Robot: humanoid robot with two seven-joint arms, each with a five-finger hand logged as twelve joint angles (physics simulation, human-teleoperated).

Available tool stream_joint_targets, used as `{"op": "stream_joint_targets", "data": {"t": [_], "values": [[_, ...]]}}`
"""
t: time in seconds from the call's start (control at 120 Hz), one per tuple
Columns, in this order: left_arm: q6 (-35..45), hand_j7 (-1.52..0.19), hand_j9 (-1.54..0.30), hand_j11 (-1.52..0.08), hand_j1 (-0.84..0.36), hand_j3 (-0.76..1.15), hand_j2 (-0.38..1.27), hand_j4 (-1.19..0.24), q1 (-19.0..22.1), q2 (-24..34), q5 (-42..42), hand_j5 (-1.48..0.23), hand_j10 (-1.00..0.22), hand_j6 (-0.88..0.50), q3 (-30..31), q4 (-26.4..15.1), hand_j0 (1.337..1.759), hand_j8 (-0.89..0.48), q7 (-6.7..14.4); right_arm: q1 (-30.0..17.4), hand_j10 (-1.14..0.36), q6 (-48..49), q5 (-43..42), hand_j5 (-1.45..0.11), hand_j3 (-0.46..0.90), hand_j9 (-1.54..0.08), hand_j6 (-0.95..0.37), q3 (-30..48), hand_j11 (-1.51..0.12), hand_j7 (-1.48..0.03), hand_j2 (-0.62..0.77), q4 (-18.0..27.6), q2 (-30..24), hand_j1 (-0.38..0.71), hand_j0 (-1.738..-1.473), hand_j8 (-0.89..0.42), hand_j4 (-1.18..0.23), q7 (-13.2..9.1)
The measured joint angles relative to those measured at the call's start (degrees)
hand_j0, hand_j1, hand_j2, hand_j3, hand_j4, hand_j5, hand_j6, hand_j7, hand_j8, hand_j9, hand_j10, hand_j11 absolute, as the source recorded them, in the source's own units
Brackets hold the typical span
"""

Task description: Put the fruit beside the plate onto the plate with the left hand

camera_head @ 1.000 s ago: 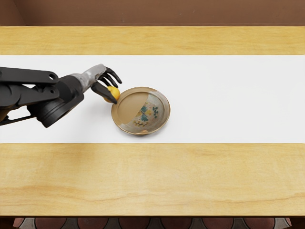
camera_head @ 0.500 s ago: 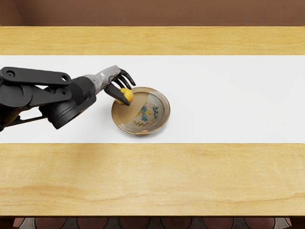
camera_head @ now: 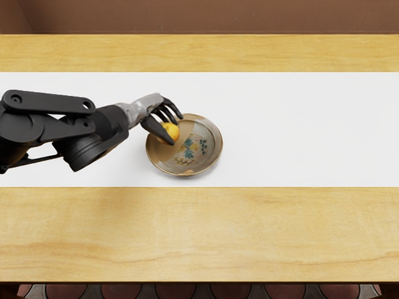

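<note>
A small yellow-orange fruit (camera_head: 171, 131) sits in the fingers of my left hand (camera_head: 163, 121), whose arm reaches in from the left edge. The hand is shut on the fruit and holds it over the left part of the brown plate (camera_head: 209, 152), just inside its rim. The plate has a green and yellow pattern in its middle and lies on the white runner. Whether the fruit touches the plate surface I cannot tell. The right arm does not show.
A white runner (camera_head: 299, 124) crosses the wooden table (camera_head: 199, 230) from left to right. A dark wall band runs along the table's far edge.
My left hand has carried the fruit to the right, from beside the plate's left rim to over the plate's left part. The plate has stayed still.
</note>
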Motion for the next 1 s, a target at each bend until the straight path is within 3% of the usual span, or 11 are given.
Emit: {"op": "stream_joint_targets", "data": {"t": [0.075, 0.342, 0.483, 0.567, 0.667, 0.767, 0.867, 1.0], "values": [[-0.27, -0.69, -0.68, -0.68, -0.25, 0.00, 0.22, -0.52, 0.13, 0.06, 0.04, -0.69, -0.52, -0.53, -0.01, 0.00, 1.658, -0.43, -0.06, 0.00, -0.02, 0.00, 0.00, -0.02, 0.00, -0.02, -0.02, 0.00, -0.02, -0.02, 0.00, 0.02, 0.00, -0.33, -1.658, -0.02, -0.02, 0.00], [-0.34, -0.27, -0.27, -0.27, 0.11, 0.00, 0.07, -0.20, 0.41, 0.48, 0.25, -0.27, -0.20, -0.21, -0.76, 0.00, 1.658, -0.18, -0.26, 0.00, -0.02, 0.00, 0.00, -0.02, 0.00, -0.02, -0.02, 0.00, -0.02, -0.02, 0.00, 0.01, 0.00, -0.33, -1.658, -0.02, -0.02, 0.00], [-2.05, -0.14, -0.14, -0.14, 0.23, 0.00, 0.04, -0.11, 0.56, 4.52, 0.09, -0.14, -0.11, -0.11, -4.18, 0.04, 1.658, -0.09, -0.23, 0.00, -0.02, 0.01, 0.00, -0.02, 0.00, -0.02, -0.02, 0.00, -0.02, -0.02, 0.00, 0.02, 0.00, -0.33, -1.658, -0.02, -0.02, 0.00], [-9.36, -0.10, -0.10, -0.10, 0.26, 0.00, 0.03, -0.07, 1.45, 10.53, -0.48, -0.10, -0.07, -0.07, -8.72, 0.15, 1.658, -0.07, 0.01, 0.01, -0.02, -0.01, 0.00, -0.02, 0.00, -0.02, -0.02, -0.01, -0.02, -0.02, 0.00, 0.02, 0.00, -0.33, -1.658, -0.02, -0.02, 0.00], [-21.05, -0.06, -0.06, -0.06, 0.29, 0.00, 0.02, -0.05, 6.89, 17.68, -3.90, -0.06, -0.05, -0.05, -15.60, 0.40, 1.658, -0.04, 0.21, 0.00, -0.02, -0.01, 0.00, -0.02, 0.00, -0.02, -0.02, 0.00, -0.02, -0.02, 0.00, 0.01, 0.00, -0.33, -1.658, -0.02, -0.02, 0.00], [-32.76, -0.04, -0.04, -0.04, 0.31, 0.00, 0.01, -0.03, 8.70, 24.48, -7.31, -0.04, -0.03, -0.03, -20.75, 0.72, 1.658, -0.03, 0.26, 0.00, -0.02, -0.01, 0.00, -0.02, 0.00, -0.02, -0.02, 0.00, -0.02, -0.02, 0.00, 0.02, 0.00, -0.33, -1.658, -0.02, -0.02, 0.00], [-40.82, -0.03, -0.03, -0.03, 0.33, 0.00, 0.01, -0.02, 12.07, 27.63, -8.59, -0.03, -0.02, -0.02, -25.48, 1.00, 1.658, -0.02, 0.25, 0.00, -0.02, -0.01, 0.00, -0.02, 0.00, -0.02, -0.02, 0.00, -0.02, -0.02, 0.00, 0.04, 0.00, -0.33, -1.658, -0.02, -0.02, 0.00], [-45.17, -0.02, -0.01, -0.01, 0.34, 0.00, 0.00, -0.01, 13.89, 29.77, -9.14, -0.02, -0.01, -0.01, -28.51, 1.17, 1.658, -0.01, 0.25, 0.00, -0.02, 0.02, 0.00, -0.02, 0.00, -0.02, -0.02, 0.00, -0.02, -0.02, 0.00, 0.03, 0.00, -0.33, -1.658, -0.02, -0.02, 0.00]]}}
